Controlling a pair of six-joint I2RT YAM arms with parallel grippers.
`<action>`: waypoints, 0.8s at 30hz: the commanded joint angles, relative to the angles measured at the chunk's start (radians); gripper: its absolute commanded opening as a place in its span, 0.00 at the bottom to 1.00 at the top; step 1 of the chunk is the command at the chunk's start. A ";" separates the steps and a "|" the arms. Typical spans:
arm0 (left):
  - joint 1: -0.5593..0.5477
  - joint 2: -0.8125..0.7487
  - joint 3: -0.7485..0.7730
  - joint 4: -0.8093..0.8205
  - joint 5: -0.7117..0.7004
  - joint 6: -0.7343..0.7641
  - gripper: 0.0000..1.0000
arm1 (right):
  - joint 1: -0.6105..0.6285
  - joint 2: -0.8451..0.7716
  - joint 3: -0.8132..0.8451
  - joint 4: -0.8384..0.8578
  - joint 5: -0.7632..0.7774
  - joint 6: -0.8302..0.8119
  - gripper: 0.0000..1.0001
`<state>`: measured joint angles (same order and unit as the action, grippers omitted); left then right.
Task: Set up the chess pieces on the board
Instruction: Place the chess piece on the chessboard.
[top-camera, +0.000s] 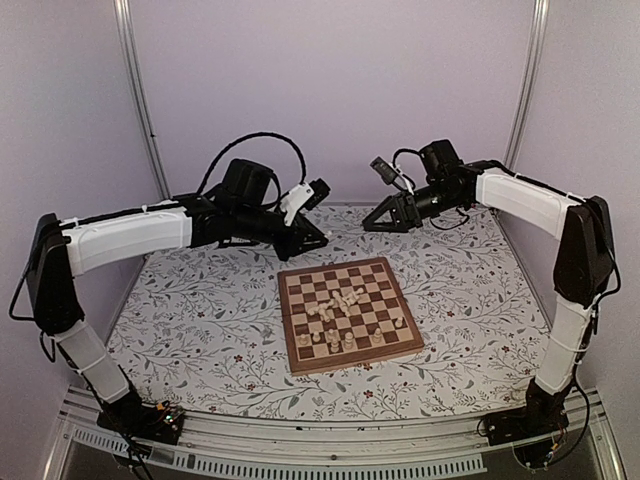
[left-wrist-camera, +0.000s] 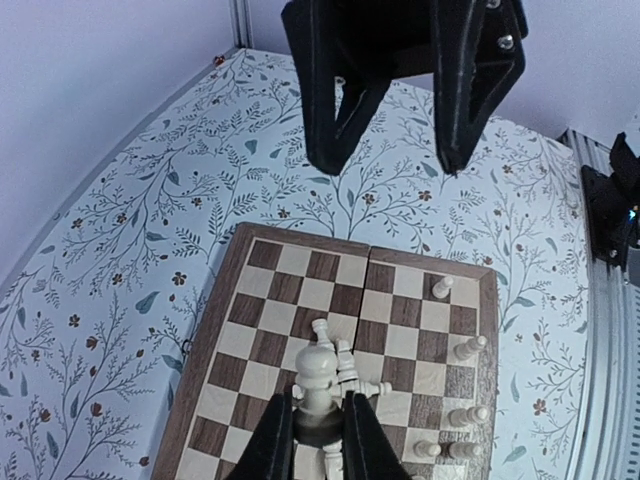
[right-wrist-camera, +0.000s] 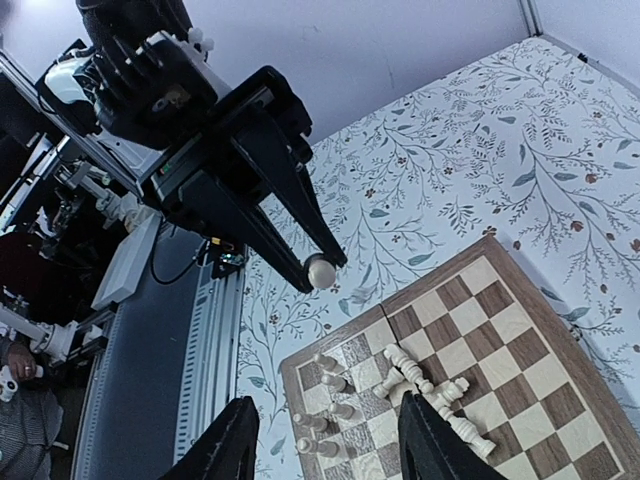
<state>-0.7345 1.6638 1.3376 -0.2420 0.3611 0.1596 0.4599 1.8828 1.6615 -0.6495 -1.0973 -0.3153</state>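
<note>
In the left wrist view my left gripper (left-wrist-camera: 318, 410) is shut on a cream pawn (left-wrist-camera: 318, 365), held upright high above the board (left-wrist-camera: 290, 290). The right wrist view shows the same pawn (right-wrist-camera: 321, 271) at the left gripper's tips (right-wrist-camera: 318, 262). Below it, a heap of toppled cream chess pieces (top-camera: 345, 299) lies on the middle squares. A few pieces stand upright (top-camera: 335, 343) along the board's near row. My right gripper (right-wrist-camera: 330, 450) hangs open and empty above the board's far side, facing the left gripper (top-camera: 318, 240). The board (top-camera: 350, 362) lies flat on the floral cloth.
The floral tablecloth (top-camera: 200, 310) covers the table around the board. White walls close in the back and sides. A metal rail (top-camera: 330, 440) with both arm bases runs along the near edge. In the top view the two grippers point at each other behind the board.
</note>
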 joint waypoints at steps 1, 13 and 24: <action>-0.038 0.048 0.031 0.035 0.039 -0.005 0.07 | 0.023 0.040 0.022 0.008 -0.133 0.117 0.52; -0.097 0.087 0.070 0.034 0.035 0.003 0.07 | 0.068 0.122 0.031 0.013 -0.155 0.166 0.44; -0.108 0.106 0.085 0.020 0.022 0.008 0.07 | 0.075 0.127 0.014 0.019 -0.185 0.169 0.19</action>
<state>-0.8265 1.7515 1.3903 -0.2237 0.3843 0.1604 0.5297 2.0033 1.6653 -0.6426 -1.2522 -0.1493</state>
